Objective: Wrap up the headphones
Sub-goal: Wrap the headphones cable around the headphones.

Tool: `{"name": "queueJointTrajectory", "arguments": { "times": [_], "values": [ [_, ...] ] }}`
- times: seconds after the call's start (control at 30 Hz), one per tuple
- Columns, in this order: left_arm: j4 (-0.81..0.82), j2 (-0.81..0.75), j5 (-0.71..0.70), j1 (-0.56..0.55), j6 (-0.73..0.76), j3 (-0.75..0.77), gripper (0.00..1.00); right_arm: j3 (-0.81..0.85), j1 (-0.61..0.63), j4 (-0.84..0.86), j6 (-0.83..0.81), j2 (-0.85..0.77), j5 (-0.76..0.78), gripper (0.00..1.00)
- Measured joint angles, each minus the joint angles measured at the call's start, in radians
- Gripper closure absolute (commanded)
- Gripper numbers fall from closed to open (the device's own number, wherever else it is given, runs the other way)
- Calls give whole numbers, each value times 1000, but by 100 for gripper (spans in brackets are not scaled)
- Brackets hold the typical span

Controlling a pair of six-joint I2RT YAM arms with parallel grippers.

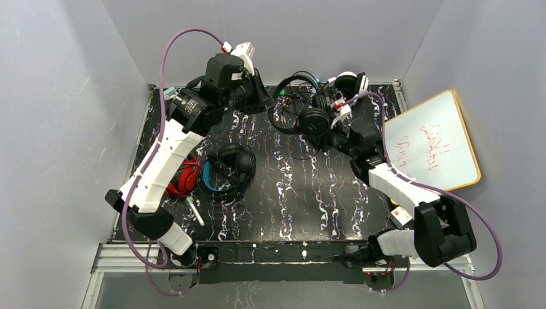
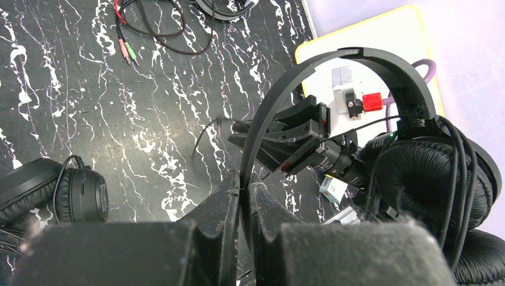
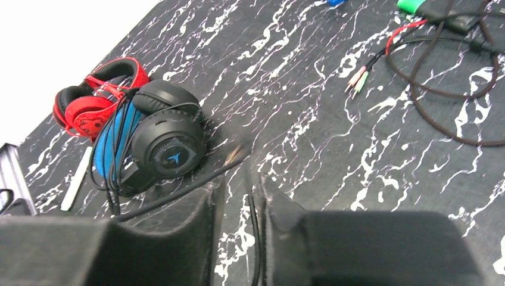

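The all-black headphones [image 1: 313, 119] hang at the back of the table. My left gripper [image 2: 244, 182] is shut on their thin headband [image 2: 357, 55], with the ear cups [image 2: 429, 179] hanging to its right and cable wound around them. My right gripper [image 3: 241, 185] is open just beside those cups. A thin black cable [image 3: 255, 232] runs loose between its fingers, along the right one, and its plug end [image 3: 235, 156] lies just past the tips. The red headphones [image 3: 95, 101] and the black pair with a blue headband [image 3: 161, 137] lie together at the left of the table [image 1: 290, 193].
A loose brown cable with pink and green plugs [image 3: 357, 80] lies near the back. A white pen [image 1: 195, 211] rests in front of the two lying pairs. A whiteboard [image 1: 431, 138] leans at the table's right edge. Grey walls enclose the back and sides.
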Motion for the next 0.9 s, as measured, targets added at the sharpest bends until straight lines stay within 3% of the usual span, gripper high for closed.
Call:
{"name": "queueJointTrajectory", "arguments": {
  "times": [0.1,0.17,0.5,0.9],
  "values": [
    [-2,5,-3,6,-10,5,100,-27,0,9,6,-14,1,89],
    [-2,5,-13,14,-18,5,100,-64,0,17,16,-31,2,92],
    [42,14,7,110,-93,5,100,-208,0,43,70,-43,-13,99],
    [108,88,-2,192,-151,4,100,-361,1,132,152,-79,-204,99]
  ]
}}
